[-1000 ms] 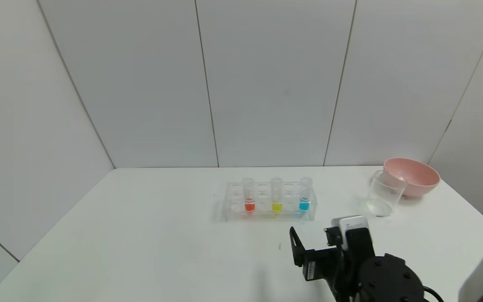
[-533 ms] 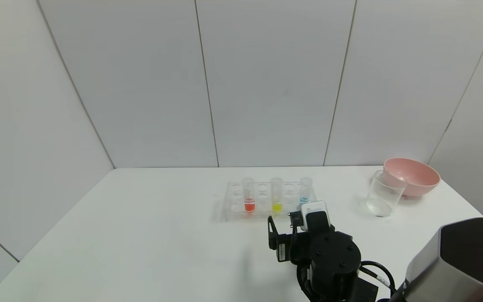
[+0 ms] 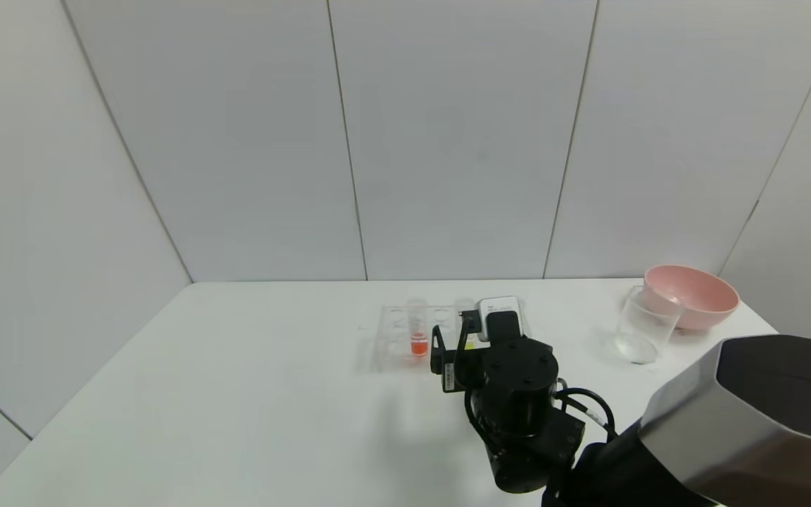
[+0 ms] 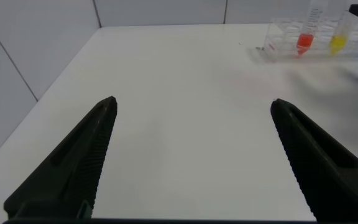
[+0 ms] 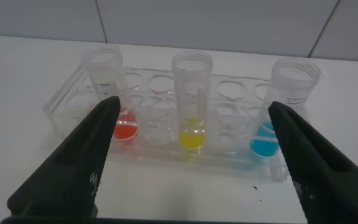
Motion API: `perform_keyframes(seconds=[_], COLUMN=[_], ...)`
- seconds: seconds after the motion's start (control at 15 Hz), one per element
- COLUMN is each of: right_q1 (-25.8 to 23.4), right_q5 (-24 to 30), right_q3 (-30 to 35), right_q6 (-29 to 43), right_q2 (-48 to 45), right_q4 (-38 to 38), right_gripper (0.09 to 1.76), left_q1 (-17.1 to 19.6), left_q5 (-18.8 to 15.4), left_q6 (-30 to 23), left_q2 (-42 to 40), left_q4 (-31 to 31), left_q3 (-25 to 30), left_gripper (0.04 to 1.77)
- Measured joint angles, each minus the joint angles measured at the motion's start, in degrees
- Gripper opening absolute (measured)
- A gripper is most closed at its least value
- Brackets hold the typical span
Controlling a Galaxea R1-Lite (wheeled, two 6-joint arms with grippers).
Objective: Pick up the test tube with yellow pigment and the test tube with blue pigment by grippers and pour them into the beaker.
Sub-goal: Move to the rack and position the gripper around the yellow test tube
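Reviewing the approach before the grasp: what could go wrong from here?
1. The right gripper is open and lined up on the yellow tube, but the orange tube and blue tube stand close either side; wide fingers may clip them.
2. The clear rack looks light; a push could slide it.
3. The beaker touches or nearly touches the pink bowl, so pouring room is tight.

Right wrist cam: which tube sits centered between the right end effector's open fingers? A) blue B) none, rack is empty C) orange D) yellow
D: the right end effector is open and lined up on the test tube with yellow pigment, standing in the rack between the orange tube and the test tube with blue pigment.
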Motion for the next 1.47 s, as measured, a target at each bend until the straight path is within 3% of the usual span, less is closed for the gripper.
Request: perform_keyframes(seconds=[0.6, 1.13, 1.33, 1.47], right_q1=[-3.17, -4.35, -4.44, -4.18], right_q5=[3.16, 4.08, 4.47, 4.47], right_q3=[-8.28, -10.87, -10.97, -10.54], right_q6=[-1.12, -1.43, -1.43, -1.43], right_q2=[5.66, 8.17, 8.58, 8.61], right_q4=[1.84, 1.73, 1.73, 1.76], right_gripper=[1.71, 1.71, 1.2, 0.96], left_q1=[0.0, 0.0, 0.0, 0.0], left_q5=[0.0, 0.0, 0.02, -0.02], left_q6=[0.0, 0.0, 0.0, 0.02], left_q2=[0.0, 0.0, 0.0, 0.0], left_q4=[0.0, 0.0, 0.0, 0.0], left_q3=[0.0, 0.0, 0.0, 0.0], left_gripper=[1.76, 1.76, 1.76, 1.76])
